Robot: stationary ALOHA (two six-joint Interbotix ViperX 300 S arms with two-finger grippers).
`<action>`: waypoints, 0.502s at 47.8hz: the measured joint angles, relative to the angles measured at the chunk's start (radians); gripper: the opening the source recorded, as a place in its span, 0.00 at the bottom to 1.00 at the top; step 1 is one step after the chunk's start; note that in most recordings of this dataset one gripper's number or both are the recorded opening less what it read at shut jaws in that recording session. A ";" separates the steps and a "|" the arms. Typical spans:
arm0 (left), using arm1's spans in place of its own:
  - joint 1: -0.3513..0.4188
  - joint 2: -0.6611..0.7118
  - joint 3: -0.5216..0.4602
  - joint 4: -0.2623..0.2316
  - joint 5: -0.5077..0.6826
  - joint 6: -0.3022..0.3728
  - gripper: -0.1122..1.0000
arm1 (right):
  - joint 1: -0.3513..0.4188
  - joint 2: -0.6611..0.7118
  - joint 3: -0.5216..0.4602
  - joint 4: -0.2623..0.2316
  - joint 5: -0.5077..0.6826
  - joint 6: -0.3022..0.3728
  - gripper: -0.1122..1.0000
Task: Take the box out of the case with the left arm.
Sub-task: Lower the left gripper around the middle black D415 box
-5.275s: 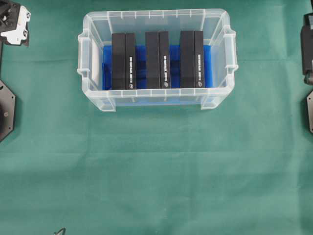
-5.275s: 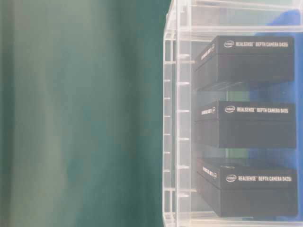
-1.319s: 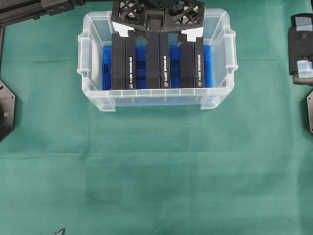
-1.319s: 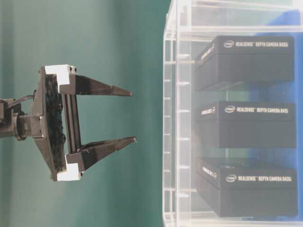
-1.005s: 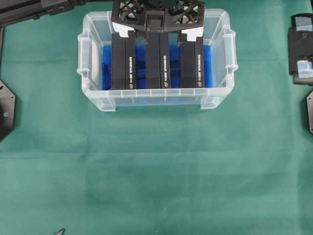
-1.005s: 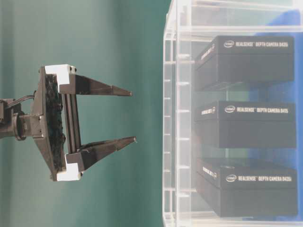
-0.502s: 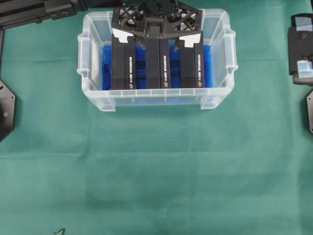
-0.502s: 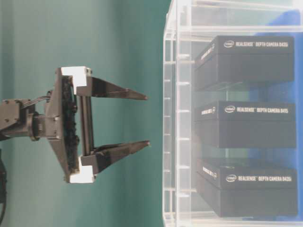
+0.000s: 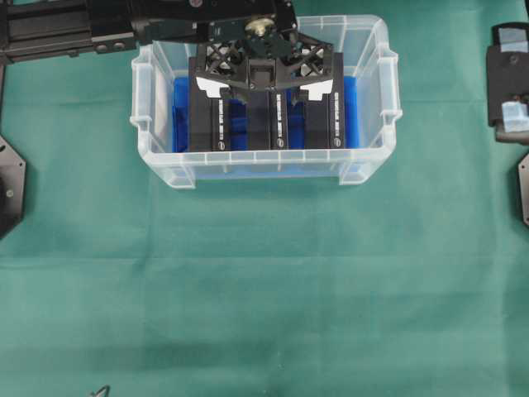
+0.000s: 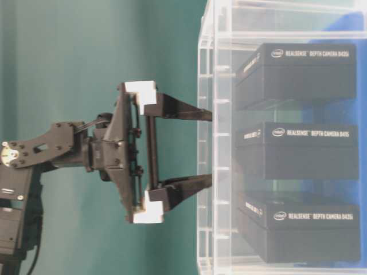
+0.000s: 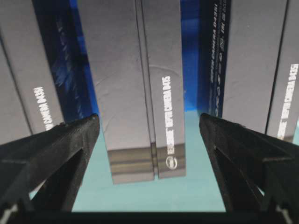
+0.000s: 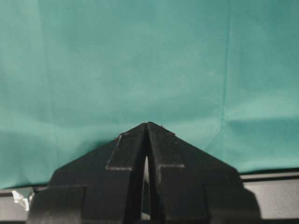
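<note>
My left gripper (image 9: 264,89) has dropped toward the case (image 9: 376,153), jaws spread wide. They now straddle the middle box (image 11: 140,88), nothing gripped yet.

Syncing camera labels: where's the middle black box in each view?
Overhead: middle box in the case, far end hidden under the left gripper.
Table-level: centre of the stack of three, right side, behind the clear wall.
Left wrist: upper centre, between the open fingers.
Right wrist: not in it; green cloth only.
Shared landmark: blue liner.
</note>
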 measured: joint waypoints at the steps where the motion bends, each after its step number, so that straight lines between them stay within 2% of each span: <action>1: -0.002 0.000 0.008 0.000 -0.006 0.002 0.91 | 0.000 -0.002 0.000 -0.002 0.000 0.002 0.13; 24: -0.003 0.000 0.095 0.008 -0.109 -0.020 0.91 | 0.000 -0.002 0.000 -0.015 -0.008 0.002 0.13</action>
